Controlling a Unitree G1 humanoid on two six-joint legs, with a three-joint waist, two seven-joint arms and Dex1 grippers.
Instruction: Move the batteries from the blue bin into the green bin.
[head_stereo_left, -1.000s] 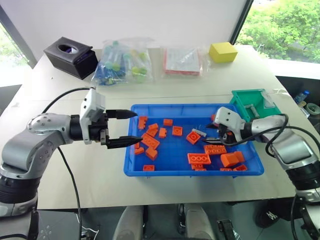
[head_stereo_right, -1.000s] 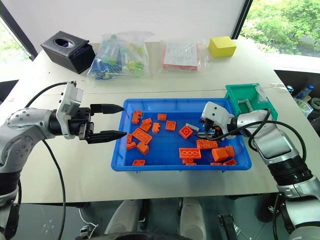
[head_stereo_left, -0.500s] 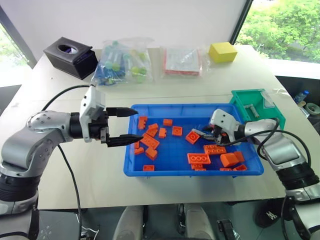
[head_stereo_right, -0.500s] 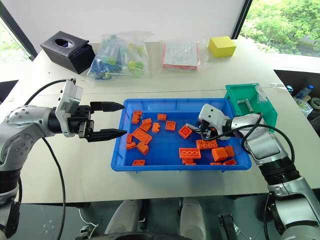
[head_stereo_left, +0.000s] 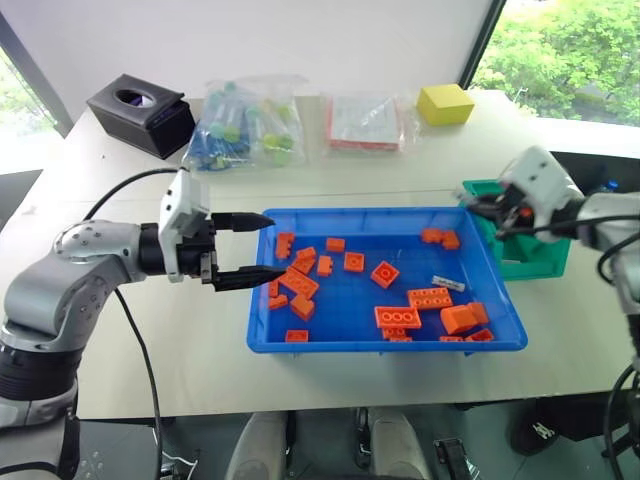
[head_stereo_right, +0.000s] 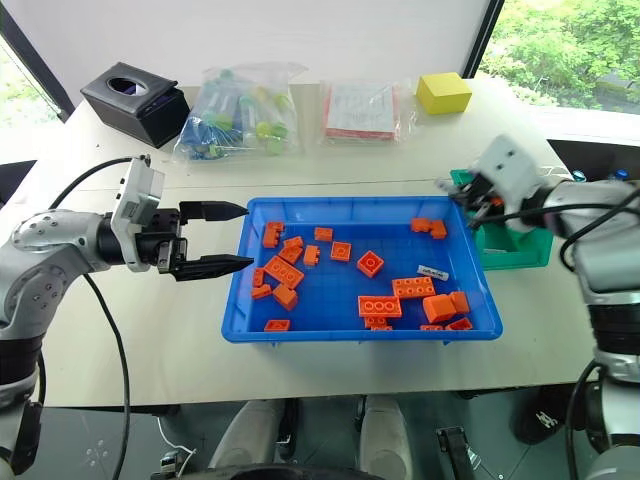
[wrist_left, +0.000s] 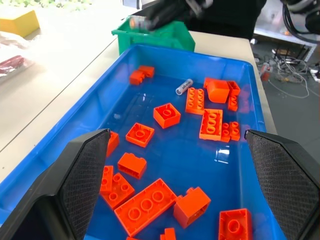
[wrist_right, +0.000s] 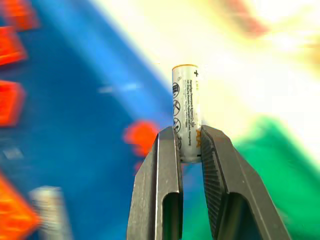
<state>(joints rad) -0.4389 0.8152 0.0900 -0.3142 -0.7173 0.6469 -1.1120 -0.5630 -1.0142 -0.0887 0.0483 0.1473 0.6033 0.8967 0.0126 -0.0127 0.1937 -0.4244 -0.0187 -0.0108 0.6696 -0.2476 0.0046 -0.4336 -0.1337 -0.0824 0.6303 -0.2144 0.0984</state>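
We see the right gripper (wrist_right: 188, 145) clamped on a smooth cylindrical battery (wrist_right: 186, 107), its long axis along the fingers, plus end outward; the left gripper (head_stereo_left: 262, 247) stands apart.

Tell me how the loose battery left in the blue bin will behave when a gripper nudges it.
The battery is a slim smooth cylinder lying flat on the blue bin's glossy floor, so it will probably roll or skid. Nearby orange bricks may stop it.
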